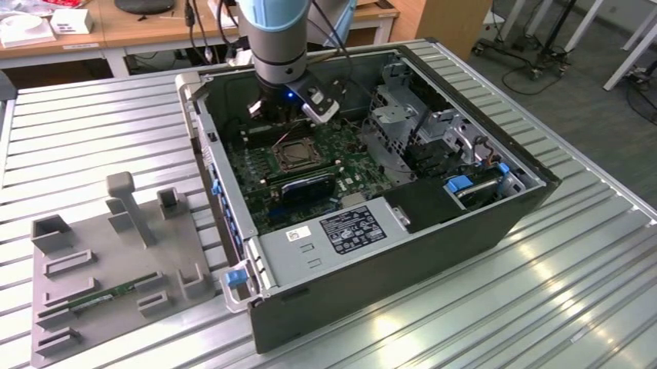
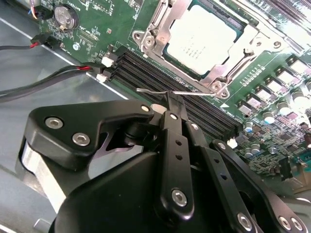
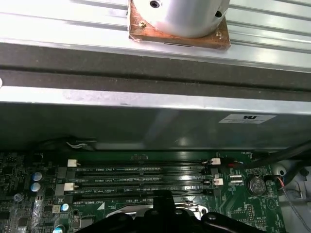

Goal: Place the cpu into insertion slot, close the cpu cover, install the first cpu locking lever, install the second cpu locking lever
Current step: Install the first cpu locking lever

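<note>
In the exterior view, finds the gripper point(image 1: 285, 121) in the upper middle of the frame, lowered into the open computer case point(image 1: 513, 201) just above the insertion slot point(image 1: 294, 155) on the green motherboard point(image 1: 344, 146). Notes a black-and-white label on the power supply point(image 1: 352, 228) and a small white sticker beside it, neither read out here. In the second wrist view, shows the cpu point(image 2: 201, 38) seated in the slot with the cpu cover point(image 2: 252, 40) folded flat around it, so judges the first two steps done. Puts the gripper point(image 2: 170, 103) with its jaws drawn together, no gap showing, tips touching the thin wire locking lever point(image 2: 194, 92) that runs along the cover's edge beside the memory slots point(image 2: 146, 73); cannot tell whether pinched or merely pressed, nor whether either lever is latched, so counts the lever work as unfinished. Catches faint print on the chip's metal top and white markings on the board. In the first wrist view, looks over the gripper point(image 3: 163, 201) across the memory slots point(image 3: 146, 177), with white lettering beside each, toward a coin battery point(image 3: 255, 183) and a pale sticker point(image 3: 248, 118) on the case wall.
</note>
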